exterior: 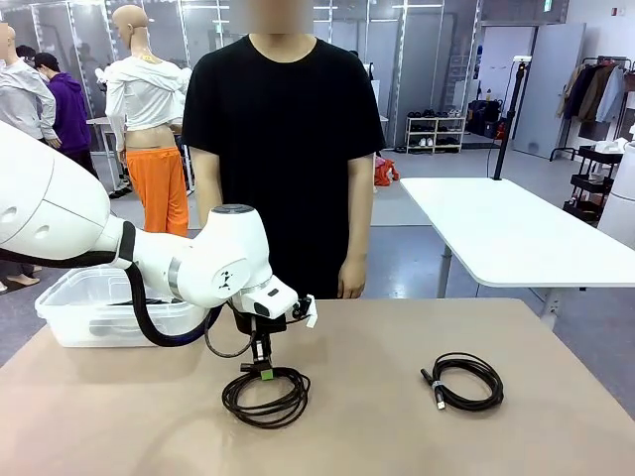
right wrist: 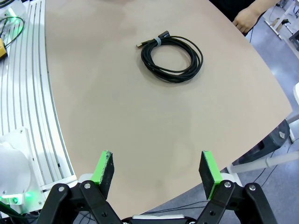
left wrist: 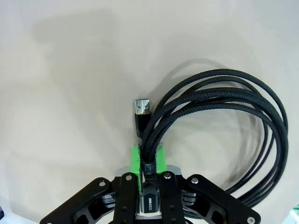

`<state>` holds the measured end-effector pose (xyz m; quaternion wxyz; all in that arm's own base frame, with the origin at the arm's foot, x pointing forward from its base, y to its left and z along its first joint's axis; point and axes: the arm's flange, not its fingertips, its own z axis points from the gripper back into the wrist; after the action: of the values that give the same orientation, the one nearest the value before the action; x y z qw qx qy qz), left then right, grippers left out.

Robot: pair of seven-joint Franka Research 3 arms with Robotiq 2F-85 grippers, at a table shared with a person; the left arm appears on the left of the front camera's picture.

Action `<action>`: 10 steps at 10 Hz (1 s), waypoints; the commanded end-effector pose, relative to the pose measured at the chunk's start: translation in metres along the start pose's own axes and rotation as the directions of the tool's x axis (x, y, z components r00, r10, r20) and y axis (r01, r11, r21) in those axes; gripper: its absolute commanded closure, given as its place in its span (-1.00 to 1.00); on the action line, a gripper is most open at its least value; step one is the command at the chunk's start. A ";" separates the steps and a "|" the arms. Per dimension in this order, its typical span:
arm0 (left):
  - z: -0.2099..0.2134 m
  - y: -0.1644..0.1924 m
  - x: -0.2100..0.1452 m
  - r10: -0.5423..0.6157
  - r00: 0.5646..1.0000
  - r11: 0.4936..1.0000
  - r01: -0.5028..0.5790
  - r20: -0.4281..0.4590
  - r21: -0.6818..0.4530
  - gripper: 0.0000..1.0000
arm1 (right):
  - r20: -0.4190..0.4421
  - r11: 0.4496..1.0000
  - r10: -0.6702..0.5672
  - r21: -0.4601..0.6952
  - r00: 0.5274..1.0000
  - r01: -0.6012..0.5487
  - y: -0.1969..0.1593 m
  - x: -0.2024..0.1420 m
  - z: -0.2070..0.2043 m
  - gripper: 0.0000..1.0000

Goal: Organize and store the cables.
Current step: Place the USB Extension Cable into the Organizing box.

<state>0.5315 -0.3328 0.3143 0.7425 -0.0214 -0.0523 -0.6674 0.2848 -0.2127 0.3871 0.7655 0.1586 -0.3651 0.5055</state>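
The left gripper [exterior: 264, 370] [left wrist: 147, 157] is clamped on the first cable [exterior: 295, 393] [left wrist: 219, 93] well in from the tabletop's [exterior: 377, 441] near edge, left of centre. The second cable [exterior: 492, 383] [right wrist: 194, 59] lies toward the right edge. The right gripper [right wrist: 156, 170] stands apart, empty.

Tan desk [exterior: 397, 436] across the lower frame; clear bin [exterior: 69, 322] on its left edge; person in black shirt [exterior: 283, 149] standing behind, centre; white table [exterior: 506, 238] at right; black cart [exterior: 593, 183] far right.

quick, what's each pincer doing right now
left pincer: closed on the cable coil
right pincer: open, holding nothing
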 end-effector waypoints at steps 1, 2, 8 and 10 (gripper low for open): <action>0.038 -0.010 -0.001 -0.042 0.999 0.998 0.043 0.031 -0.049 1.00 | 0.009 1.000 -0.014 0.000 1.000 0.014 -0.002 0.002 0.001 -0.85; 0.086 -0.018 -0.006 -0.083 0.995 0.996 0.084 0.060 -0.020 1.00 | 0.009 1.000 -0.014 0.000 1.000 0.014 -0.002 0.002 0.001 -0.85; 0.194 -0.051 -0.019 -0.126 0.985 0.989 0.115 0.119 0.098 1.00 | 0.009 1.000 -0.014 0.000 1.000 0.014 -0.002 0.002 0.001 -0.85; 0.227 -0.043 -0.021 -0.137 0.979 0.988 0.124 0.150 0.091 1.00 | 0.009 1.000 -0.014 0.000 1.000 0.014 -0.002 0.002 0.001 -0.85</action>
<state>0.4738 -0.2935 0.5274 0.6912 -0.0390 -0.1326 -0.7093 0.2849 -0.2125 0.3871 0.7655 0.1588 -0.3649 0.5057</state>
